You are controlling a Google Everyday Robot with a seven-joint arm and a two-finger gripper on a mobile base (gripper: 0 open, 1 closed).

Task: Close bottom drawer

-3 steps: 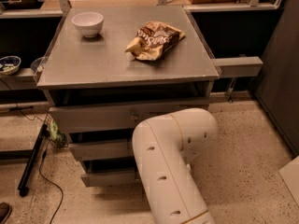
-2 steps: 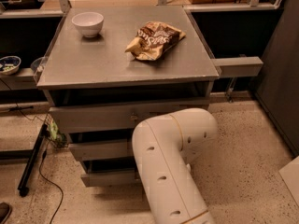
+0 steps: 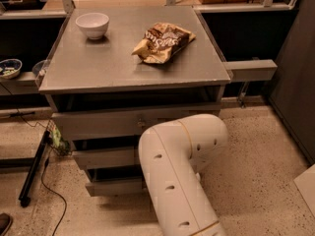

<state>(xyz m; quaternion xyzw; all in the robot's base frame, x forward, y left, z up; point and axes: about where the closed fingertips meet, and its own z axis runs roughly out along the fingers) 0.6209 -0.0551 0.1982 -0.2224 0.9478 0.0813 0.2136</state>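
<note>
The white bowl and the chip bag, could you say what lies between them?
Only bare tabletop, in the camera view. The gripper is out of sight; only the arm shows.

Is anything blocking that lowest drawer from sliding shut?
Nothing visible blocks the bottom drawer. But the white arm covers its right half, and the end effector is hidden behind that arm, so that side cannot be checked.

Three grey drawers point(image 3: 113, 124) point(image 3: 103, 157) point(image 3: 115, 186), two bowls point(image 3: 92, 23) point(image 3: 9, 68), one snack bag point(image 3: 162, 42), one arm point(image 3: 182, 171) hiding the hand.
</note>
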